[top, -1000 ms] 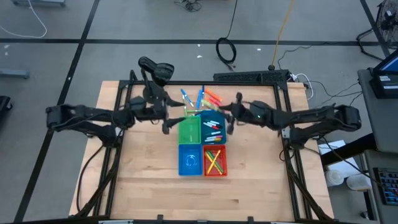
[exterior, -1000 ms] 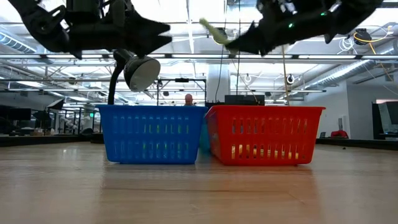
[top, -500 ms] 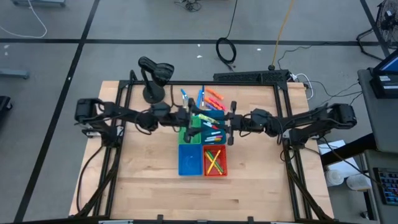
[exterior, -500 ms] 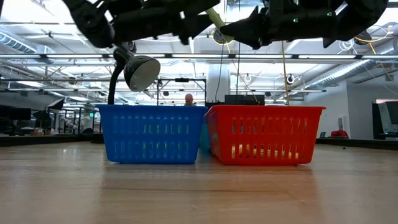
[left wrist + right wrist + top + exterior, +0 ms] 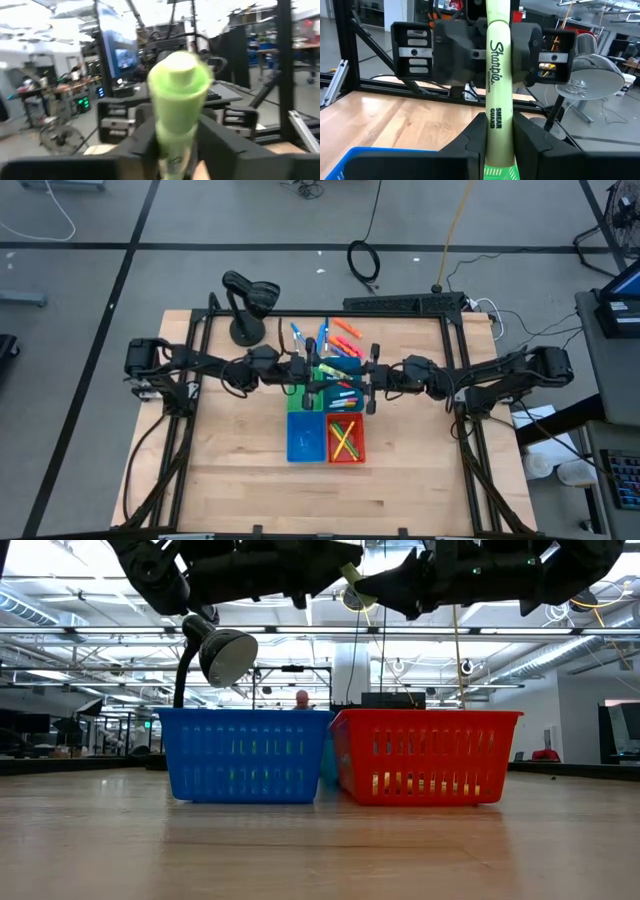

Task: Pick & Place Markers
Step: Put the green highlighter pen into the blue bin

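Midair handoff: low view, mid-frame, the blue bin (image 5: 246, 754) and red bin (image 5: 428, 755) sit side by side on the table (image 5: 320, 850); above them at top centre the two grippers meet nose to nose around one green marker (image 5: 351, 580). Right wrist view: the right gripper (image 5: 495, 131) pinches the marker's lower barrel, the left gripper's housing faces it just behind, around the upper barrel. Left wrist view: marker end fills centre frame, the left gripper (image 5: 175, 137) has fingers on both sides of it, looks closing on the barrel; firm clamp cannot tell. High view, frame centre: both grippers over the teal bin (image 5: 302, 395), other markers loose in the bins and on the table toward upper centre, desk lamp (image 5: 248, 300) upper left of the table. Step judged: transfer right to left. Next: left must grip firmly before right lets go, then carry to a bin.
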Controlling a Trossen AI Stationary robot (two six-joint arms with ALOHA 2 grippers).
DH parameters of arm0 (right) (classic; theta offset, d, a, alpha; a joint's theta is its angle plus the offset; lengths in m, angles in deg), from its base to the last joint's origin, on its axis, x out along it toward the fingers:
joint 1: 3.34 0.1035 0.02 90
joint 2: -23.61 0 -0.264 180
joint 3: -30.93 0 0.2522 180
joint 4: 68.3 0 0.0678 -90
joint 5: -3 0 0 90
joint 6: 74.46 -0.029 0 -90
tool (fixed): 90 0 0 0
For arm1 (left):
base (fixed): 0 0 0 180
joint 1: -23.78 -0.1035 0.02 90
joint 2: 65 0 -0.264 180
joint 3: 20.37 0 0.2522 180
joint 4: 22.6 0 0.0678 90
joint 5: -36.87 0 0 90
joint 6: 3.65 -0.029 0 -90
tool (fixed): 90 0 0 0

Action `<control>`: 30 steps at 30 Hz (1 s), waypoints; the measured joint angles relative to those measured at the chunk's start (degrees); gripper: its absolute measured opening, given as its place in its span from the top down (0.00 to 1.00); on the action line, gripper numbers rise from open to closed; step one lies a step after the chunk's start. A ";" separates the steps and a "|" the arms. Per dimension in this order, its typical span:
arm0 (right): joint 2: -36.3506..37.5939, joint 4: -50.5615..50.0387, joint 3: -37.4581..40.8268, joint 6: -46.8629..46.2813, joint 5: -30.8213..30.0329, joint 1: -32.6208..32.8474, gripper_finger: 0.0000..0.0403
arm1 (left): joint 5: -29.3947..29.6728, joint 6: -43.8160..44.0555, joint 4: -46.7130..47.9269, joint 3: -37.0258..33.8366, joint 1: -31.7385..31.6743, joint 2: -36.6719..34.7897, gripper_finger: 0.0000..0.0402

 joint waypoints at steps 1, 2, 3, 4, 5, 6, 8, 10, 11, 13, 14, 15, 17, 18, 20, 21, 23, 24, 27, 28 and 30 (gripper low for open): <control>0.00 0.09 0.00 -0.01 -0.02 0.00 0.86 | 1.36 0.65 0.29 0.00 0.01 0.00 0.75; 0.00 0.03 0.00 0.00 -0.17 0.00 0.86 | 2.37 1.11 0.75 0.00 0.01 0.00 0.81; 0.00 -0.22 0.00 0.02 -0.10 -0.02 0.86 | 3.03 1.19 1.37 0.00 0.02 -0.02 0.85; 0.00 -0.51 0.00 0.02 -0.11 -0.04 0.86 | 3.28 1.02 1.99 0.00 0.03 -0.14 0.85; 0.00 -0.83 0.00 0.02 -0.20 -0.02 0.84 | 3.30 0.91 3.36 0.00 0.03 -0.70 0.85; -0.04 -1.00 0.00 0.00 -0.17 -0.02 0.81 | 3.34 0.74 5.11 0.00 0.03 -1.46 0.85; 0.07 -1.71 0.00 -0.04 -0.21 -0.02 0.74 | 4.33 0.63 10.05 -0.08 0.29 -3.73 0.85; 0.38 -2.07 0.00 -0.02 -0.20 -0.02 0.67 | 6.90 1.72 17.23 -0.11 0.90 -7.42 0.85; 0.46 -2.51 0.00 -0.02 -0.20 0.00 0.64 | 8.36 2.32 21.29 -0.11 1.49 -9.68 0.85; 0.52 -3.18 0.00 -0.01 -0.61 -0.04 0.60 | 11.68 2.70 28.69 -0.04 3.21 -14.02 0.85; 0.68 -3.78 0.00 0.02 -1.23 -0.04 0.58 | 13.29 3.17 32.84 -0.04 4.31 -16.13 0.85; 0.84 -4.07 0.00 0.04 -2.16 -0.04 0.57 | 14.16 4.20 36.16 -0.04 5.47 -17.84 0.85; 1.09 -4.25 0.00 0.02 -3.56 -0.04 0.56 | 14.39 7.70 42.09 -0.04 7.87 -20.28 0.85; 1.09 -4.28 0.00 -0.02 -3.60 -0.05 0.56 | 14.30 10.07 45.12 -0.04 9.21 -21.10 0.85; 1.05 -4.70 0.00 0.00 -3.64 -0.07 0.56 | 14.59 14.66 50.61 -0.04 12.25 -21.58 0.85; 1.05 -4.62 0.00 0.02 -3.59 -0.07 0.56 | 15.70 16.67 53.19 -0.04 13.89 -21.34 0.85; 1.07 -4.25 0.00 0.07 -3.45 -0.04 0.57 | 20.12 20.89 57.48 -0.04 17.43 -19.67 0.85; 1.07 -4.17 0.00 0.01 -3.48 -0.04 0.57 | 22.29 23.17 59.15 -0.04 19.04 -18.42 0.85; 1.05 -3.52 0.00 0.00 -3.48 -0.04 0.59 | 24.33 28.96 61.15 -0.15 22.51 -14.42 0.85; 1.07 -3.20 0.00 0.00 -3.48 -0.04 0.59 | 24.41 30.06 60.37 -0.15 23.35 -13.20 0.85; 1.07 -2.84 0.00 0.00 -3.48 -0.04 0.60 | 24.52 31.54 58.78 -0.13 24.61 -10.85 0.85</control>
